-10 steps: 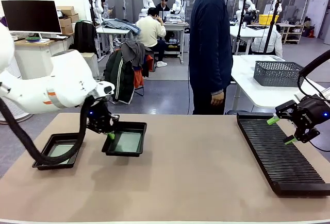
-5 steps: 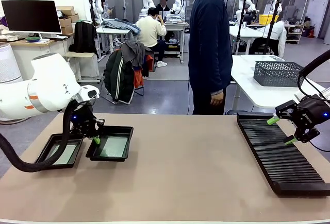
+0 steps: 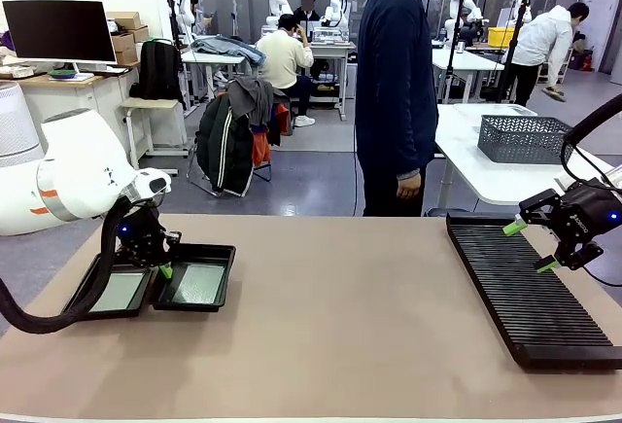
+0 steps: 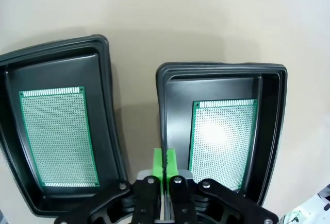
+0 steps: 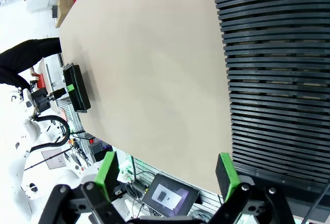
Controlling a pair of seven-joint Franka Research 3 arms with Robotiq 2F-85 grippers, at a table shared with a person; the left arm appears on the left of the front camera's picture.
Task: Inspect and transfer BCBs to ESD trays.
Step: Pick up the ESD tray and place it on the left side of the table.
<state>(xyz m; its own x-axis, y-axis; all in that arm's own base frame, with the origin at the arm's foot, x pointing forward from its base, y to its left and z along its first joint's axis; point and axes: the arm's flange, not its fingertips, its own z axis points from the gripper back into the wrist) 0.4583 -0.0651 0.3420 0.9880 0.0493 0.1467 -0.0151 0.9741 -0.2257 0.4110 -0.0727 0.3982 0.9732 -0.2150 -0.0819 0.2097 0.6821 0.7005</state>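
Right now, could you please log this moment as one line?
left gripper: shut on right tray rim | right gripper: open over rack | boards: both trayed

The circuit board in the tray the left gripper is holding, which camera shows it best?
Left wrist view: the board faces the camera, its hole grid sharp. The front view shows it small and slanted. The right wrist view gives only a distant tray edge.

Wide bare table [image 3: 350, 316] across centre of front view; free passage between both sides. Lower left: two ESD trays [image 3: 199, 289] side by side, nearly touching, narrow gap between rims; left gripper [image 3: 163, 269] pinched on the rim there. Right edge: long ribbed rack [image 3: 530, 292] blocks that strip; right gripper [image 3: 530, 246] spread above it. Person [image 3: 394, 92] stands at far edge, centre.
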